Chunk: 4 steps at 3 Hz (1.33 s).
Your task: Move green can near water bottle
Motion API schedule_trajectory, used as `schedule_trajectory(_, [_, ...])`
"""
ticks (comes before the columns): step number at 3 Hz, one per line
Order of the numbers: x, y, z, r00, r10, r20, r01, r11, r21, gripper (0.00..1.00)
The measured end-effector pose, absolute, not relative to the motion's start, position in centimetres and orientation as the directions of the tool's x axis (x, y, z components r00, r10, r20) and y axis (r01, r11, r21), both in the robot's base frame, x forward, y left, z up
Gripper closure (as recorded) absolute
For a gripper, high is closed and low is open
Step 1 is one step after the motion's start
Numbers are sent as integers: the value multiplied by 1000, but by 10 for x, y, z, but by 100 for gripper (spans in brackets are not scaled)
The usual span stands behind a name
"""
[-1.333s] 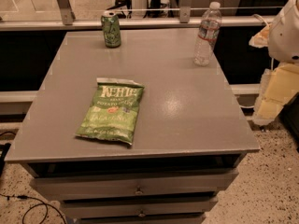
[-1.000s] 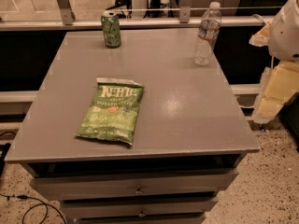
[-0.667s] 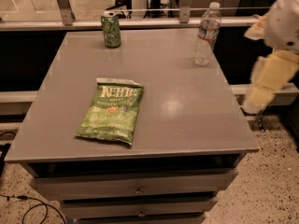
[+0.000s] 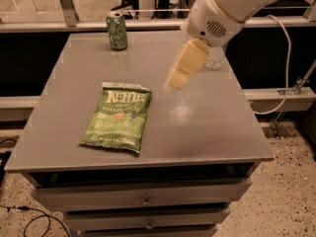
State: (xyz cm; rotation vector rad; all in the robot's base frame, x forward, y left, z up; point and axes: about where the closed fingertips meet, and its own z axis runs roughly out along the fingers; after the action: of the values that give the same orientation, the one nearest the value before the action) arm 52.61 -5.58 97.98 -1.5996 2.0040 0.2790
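Note:
The green can [image 4: 117, 31] stands upright at the far left of the grey table [image 4: 207, 127], near its back edge. The water bottle [image 4: 215, 60] is at the far right of the table; only its lower part shows, the rest is hidden behind my arm. My gripper [image 4: 177, 79] hangs over the middle of the table, pointing down and to the left. It is right of the can and left of the bottle, well apart from the can. It holds nothing that I can see.
A flat green Kettle chip bag [image 4: 118, 116] lies on the front left of the table. Drawers [image 4: 145, 200] sit under the tabletop. A metal rail [image 4: 74, 24] runs behind the table. A cable [image 4: 285, 58] hangs at the right.
My arm has swung from beside the table's right edge in over the table and now covers most of the bottle. The can, bottle and chip bag have not moved.

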Motion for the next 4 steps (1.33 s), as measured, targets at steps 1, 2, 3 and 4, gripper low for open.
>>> schedule_trajectory(1, [537, -44, 982, -125, -814, -568, -941, 279, -193, 0])
schedule_trajectory(2, [539, -43, 982, -124, -809, -574, -941, 280, -191, 0])
schedule_trajectory(3, [546, -37, 979, -122, -789, -602, -941, 286, -184, 0])
schedule_trajectory(4, [570, -23, 972, -105, -740, -665, -939, 294, -179, 0])
